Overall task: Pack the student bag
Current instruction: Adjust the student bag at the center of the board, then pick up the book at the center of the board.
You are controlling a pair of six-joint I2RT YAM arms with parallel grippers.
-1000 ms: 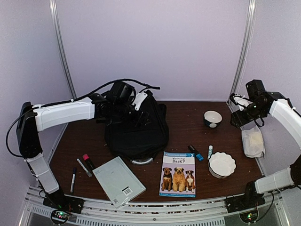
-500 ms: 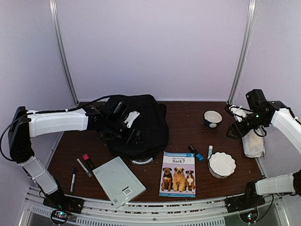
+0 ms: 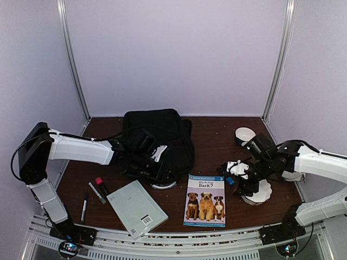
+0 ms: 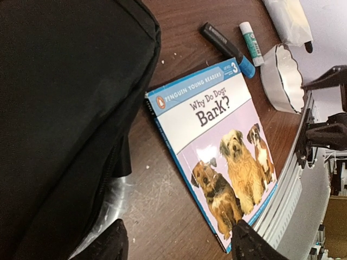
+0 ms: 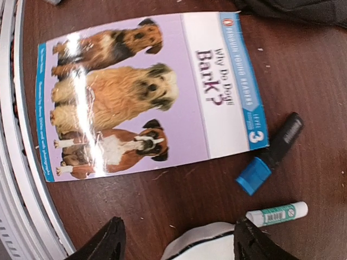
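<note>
Lying flat, seemingly closed: student bag (image 3: 162, 129)

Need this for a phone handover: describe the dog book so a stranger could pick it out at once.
Find the student bag, the big black backpack on the table. Just in front of its right corner a thin paperback lies flat. Unlike the plain grey book to its left, its lilac cover shows three dogs and the word Bark.

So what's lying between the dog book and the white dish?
A blue-capped black marker and a green-white glue stick; the right wrist view shows both.
</note>
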